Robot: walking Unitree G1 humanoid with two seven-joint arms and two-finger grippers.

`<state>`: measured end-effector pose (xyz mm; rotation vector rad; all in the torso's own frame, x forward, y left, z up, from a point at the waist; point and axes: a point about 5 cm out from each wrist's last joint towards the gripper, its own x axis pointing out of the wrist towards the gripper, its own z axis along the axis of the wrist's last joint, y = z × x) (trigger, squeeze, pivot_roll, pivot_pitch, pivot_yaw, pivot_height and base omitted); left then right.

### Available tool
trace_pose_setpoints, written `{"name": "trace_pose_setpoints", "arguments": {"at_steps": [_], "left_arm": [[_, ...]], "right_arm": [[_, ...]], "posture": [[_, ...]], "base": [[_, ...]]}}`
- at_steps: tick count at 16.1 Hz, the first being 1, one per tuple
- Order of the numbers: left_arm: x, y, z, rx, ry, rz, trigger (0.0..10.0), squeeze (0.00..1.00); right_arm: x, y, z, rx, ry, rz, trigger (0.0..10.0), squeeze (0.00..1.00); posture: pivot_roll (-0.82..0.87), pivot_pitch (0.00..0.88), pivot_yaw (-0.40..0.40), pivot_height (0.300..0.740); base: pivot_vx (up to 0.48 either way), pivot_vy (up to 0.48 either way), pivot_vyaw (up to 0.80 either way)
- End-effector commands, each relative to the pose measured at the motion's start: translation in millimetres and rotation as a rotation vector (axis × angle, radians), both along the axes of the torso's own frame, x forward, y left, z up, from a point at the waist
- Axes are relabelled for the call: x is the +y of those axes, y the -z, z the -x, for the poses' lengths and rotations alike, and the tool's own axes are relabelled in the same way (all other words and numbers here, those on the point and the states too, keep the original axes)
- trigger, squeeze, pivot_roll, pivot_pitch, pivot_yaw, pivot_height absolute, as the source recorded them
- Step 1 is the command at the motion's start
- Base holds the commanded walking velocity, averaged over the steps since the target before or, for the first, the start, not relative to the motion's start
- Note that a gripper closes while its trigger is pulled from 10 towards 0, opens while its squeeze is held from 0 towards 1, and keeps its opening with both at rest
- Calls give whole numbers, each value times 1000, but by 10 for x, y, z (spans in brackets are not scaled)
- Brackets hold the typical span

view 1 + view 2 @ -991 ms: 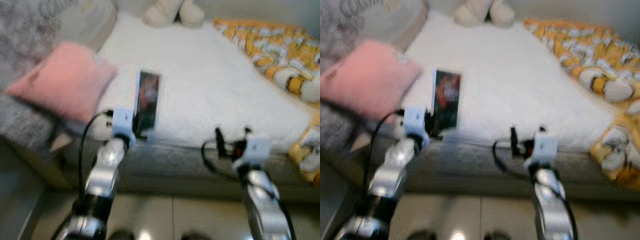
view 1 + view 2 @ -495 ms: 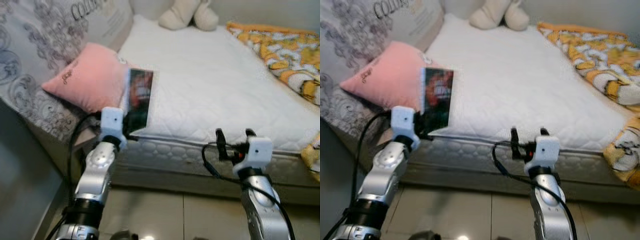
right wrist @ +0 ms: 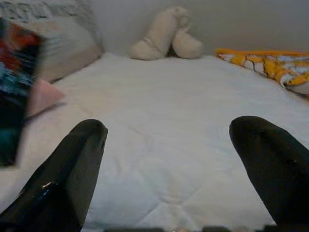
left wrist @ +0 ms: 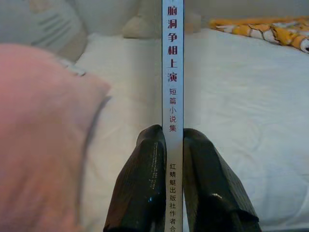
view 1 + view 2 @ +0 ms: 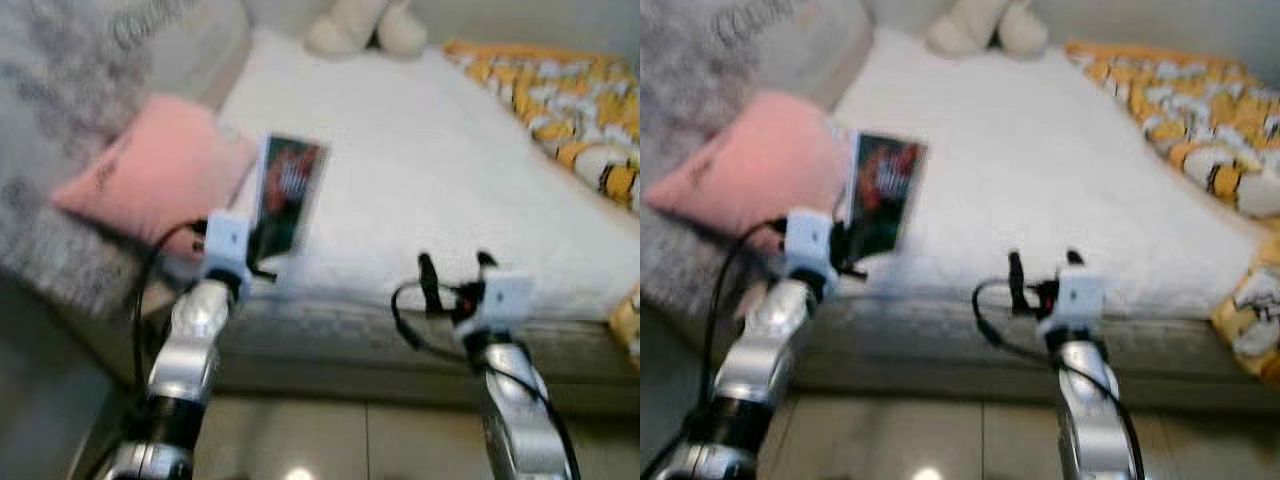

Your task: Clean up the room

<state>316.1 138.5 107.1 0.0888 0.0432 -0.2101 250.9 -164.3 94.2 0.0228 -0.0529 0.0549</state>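
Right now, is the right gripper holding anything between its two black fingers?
No, the right gripper is open, its black fingers spread wide with just the white mattress visible between them.

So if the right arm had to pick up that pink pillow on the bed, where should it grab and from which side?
Probably the pink pillow corner nearest the mattress edge, approached from the bed's open middle. The pillow leans on the grey cushion, so its far side is blocked. The right gripper has its jaws open.

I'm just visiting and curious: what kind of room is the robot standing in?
Most likely a bedroom: a white mattress fills the view, with a pink pillow, an orange patterned blanket and a cream plush toy on it.
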Motion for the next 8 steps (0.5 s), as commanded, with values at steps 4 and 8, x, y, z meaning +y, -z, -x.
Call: {"name": "trace_pose_setpoints", "arguments": {"at_steps": [4, 8], "left_arm": [[-132, -158, -48, -60, 37, 34, 10000, 0], [-150, -201, -154, -51, 70, 38, 10000, 0]], "right_arm": [[-100, 23, 23, 7, 31, 15, 10000, 0], [-93, 24, 27, 15, 16, 14, 10000, 0]], "posture": [[-53, 0, -21, 714], [-51, 0, -29, 714]], "base": [[476, 0, 0], [406, 155, 0]]}}
